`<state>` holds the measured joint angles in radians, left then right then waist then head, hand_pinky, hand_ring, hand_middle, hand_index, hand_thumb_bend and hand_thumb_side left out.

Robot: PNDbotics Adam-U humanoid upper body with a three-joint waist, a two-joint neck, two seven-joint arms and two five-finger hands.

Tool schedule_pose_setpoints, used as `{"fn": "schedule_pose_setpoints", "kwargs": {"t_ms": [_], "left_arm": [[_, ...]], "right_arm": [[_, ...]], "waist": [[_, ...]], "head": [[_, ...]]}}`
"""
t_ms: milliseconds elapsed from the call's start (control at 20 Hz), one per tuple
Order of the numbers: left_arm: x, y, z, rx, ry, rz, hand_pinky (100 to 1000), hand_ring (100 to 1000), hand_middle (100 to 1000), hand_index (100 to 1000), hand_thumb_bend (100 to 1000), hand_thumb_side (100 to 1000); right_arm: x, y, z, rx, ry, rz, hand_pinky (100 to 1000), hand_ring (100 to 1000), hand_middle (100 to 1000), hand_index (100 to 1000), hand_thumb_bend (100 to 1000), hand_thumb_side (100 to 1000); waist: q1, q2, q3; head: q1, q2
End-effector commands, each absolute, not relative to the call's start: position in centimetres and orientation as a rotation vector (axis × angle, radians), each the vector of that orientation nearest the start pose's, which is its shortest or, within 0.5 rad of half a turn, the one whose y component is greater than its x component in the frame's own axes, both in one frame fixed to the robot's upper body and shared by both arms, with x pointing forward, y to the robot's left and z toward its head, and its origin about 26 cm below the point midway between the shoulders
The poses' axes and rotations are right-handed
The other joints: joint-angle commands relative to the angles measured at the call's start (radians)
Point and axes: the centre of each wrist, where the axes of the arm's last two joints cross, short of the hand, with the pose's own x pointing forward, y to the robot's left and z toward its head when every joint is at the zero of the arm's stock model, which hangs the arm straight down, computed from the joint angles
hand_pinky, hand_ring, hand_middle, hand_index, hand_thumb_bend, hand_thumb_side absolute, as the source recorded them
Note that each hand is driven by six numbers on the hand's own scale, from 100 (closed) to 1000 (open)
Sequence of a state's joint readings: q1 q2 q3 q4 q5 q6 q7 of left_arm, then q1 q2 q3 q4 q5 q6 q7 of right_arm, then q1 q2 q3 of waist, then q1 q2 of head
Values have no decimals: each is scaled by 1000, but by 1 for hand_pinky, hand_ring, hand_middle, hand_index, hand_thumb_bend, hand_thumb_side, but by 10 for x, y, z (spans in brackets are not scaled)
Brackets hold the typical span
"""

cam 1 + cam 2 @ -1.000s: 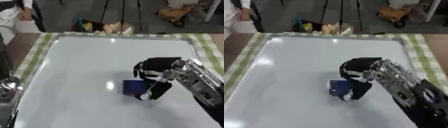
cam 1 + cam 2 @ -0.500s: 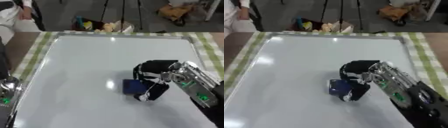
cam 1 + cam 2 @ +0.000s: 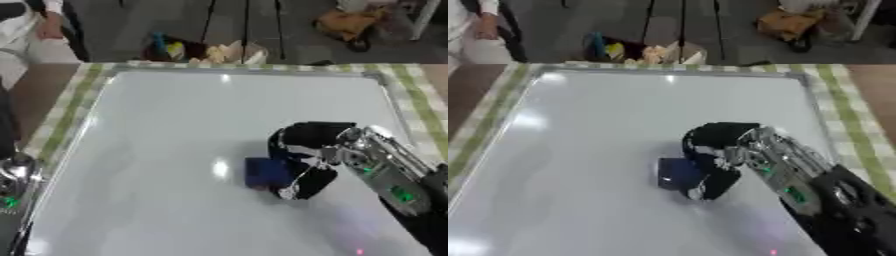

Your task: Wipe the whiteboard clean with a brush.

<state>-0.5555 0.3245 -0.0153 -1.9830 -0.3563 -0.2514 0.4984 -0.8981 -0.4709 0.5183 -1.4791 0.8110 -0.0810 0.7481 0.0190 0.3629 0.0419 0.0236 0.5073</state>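
Observation:
A large whiteboard (image 3: 175,125) lies flat and fills most of the view; I see no marks on it. A dark blue block, the brush (image 3: 265,172), rests on the board right of centre. My right hand (image 3: 306,152) comes in from the lower right and is curled round the brush, fingers above it and thumb below. Part of my left arm (image 3: 13,185) shows at the lower left edge; the left hand itself is only partly in view.
A green-checked cloth (image 3: 66,107) shows around the board's left, top and right edges. Beyond the far edge is a dark floor with a bag of coloured items (image 3: 197,50) and a brown object (image 3: 346,22). A person's sleeve (image 3: 26,25) is at the top left.
The whole picture has shifted slightly, so the camera moved. My right hand and the brush stay at nearly the same spot on the board.

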Motion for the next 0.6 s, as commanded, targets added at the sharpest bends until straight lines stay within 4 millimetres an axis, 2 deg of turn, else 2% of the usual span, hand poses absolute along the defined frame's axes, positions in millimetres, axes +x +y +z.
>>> {"fn": "schedule_pose_setpoints", "kwargs": {"t_ms": [50,600], "left_arm": [[312,229,278,-666,3235,-8,695,819,746,778,231,987],[312,229,278,-662,3237,-4,695,820,746,777,230,988]], "right_arm": [[398,-153,245,-780,-1363,2091,731,707,685,120,212,427],[399,-154,241,-783,-1359,2082,701,675,646,118,202,411]], "waist": [[1,-18,2],[0,-14,4]], "head": [[-3,-11],[-4,-10]]}}
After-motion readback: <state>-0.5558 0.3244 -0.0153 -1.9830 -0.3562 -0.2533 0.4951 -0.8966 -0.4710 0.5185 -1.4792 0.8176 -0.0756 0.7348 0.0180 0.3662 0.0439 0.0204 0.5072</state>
